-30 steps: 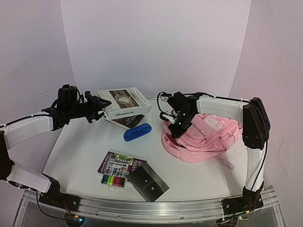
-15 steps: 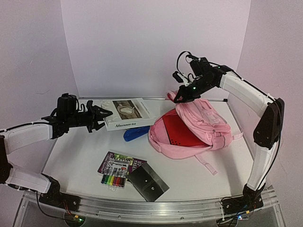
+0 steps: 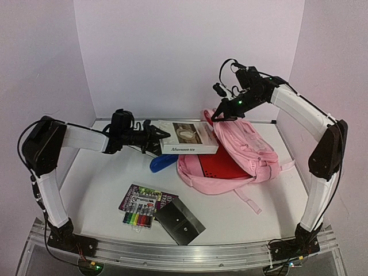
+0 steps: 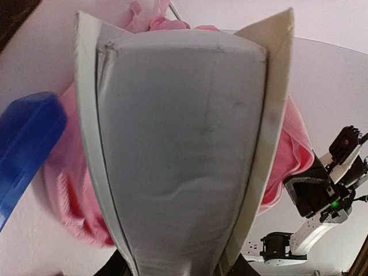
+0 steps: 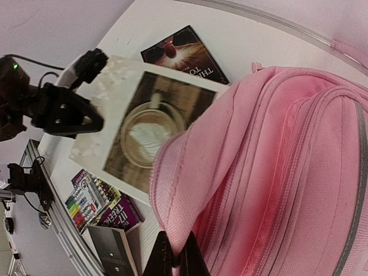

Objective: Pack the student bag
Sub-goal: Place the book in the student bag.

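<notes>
Your right gripper (image 3: 221,117) is pinching the student bag (image 3: 247,152) by its upper edge, jaws fully closed on the fabric. The bag is lying right of centre on the table (image 3: 98,184), long axis running left to right, mouth facing left. Your left gripper (image 3: 156,140), jaws partly spread, is clamping a white book (image 3: 187,138) at that mouth.

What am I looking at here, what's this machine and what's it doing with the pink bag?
These are two robot arms bolted to a table. The wide picture comes from a camera above and behind them; the other two come from cameras on the wrists. The right fingers pinch the top of the student bag, holding it open. The left fingers hold a white book at the opening. On the table lie a blue case, a pack of markers on a purple book, and a dark folder.
</notes>
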Controlling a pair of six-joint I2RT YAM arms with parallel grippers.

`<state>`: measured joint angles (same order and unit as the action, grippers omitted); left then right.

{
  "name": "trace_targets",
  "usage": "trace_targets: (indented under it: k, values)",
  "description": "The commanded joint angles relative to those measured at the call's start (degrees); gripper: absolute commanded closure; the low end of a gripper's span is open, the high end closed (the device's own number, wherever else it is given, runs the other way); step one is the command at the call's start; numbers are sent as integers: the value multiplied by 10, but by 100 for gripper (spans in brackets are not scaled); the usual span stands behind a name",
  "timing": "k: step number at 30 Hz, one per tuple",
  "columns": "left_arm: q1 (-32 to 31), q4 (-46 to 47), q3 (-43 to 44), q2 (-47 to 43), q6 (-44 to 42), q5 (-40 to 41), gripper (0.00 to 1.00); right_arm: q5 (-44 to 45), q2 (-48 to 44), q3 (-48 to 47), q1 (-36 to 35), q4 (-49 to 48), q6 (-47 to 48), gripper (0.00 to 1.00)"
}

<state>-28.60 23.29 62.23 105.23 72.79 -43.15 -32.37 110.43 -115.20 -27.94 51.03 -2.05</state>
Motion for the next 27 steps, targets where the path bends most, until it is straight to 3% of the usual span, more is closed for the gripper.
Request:
trace_targets:
  k: [1, 4, 9, 13, 18, 20, 24, 27]
  values:
    - [-43, 101, 146, 119, 32, -30, 96, -48, -32, -46, -4, -62, -18, 100]
    - [-64, 128, 235, 210, 70, -39, 96, -52, -28, -53, -4, -67, -23, 100]
    - [-84, 86, 354, 298, 71, -40, 97, -53, -21, -68, -4, -73, -29, 100]
    - [-83, 92, 320, 280, 72, -52, 97, -39, -20, -80, 1, -74, -21, 100]
    - [-89, -107, 298, 217, -78, -74, 95, -40, -20, -81, 9, -74, -19, 100]
    - [-92, -100, 306, 227, -70, -73, 92, -44, -17, -82, 9, -76, -22, 100]
    - [-102, -116, 438, 312, -56, -60, 82, -41, -9, -92, 9, -79, -29, 100]
    - [-118, -214, 575, 381, -84, -41, 74, -44, -10, -94, 11, -80, -30, 100]
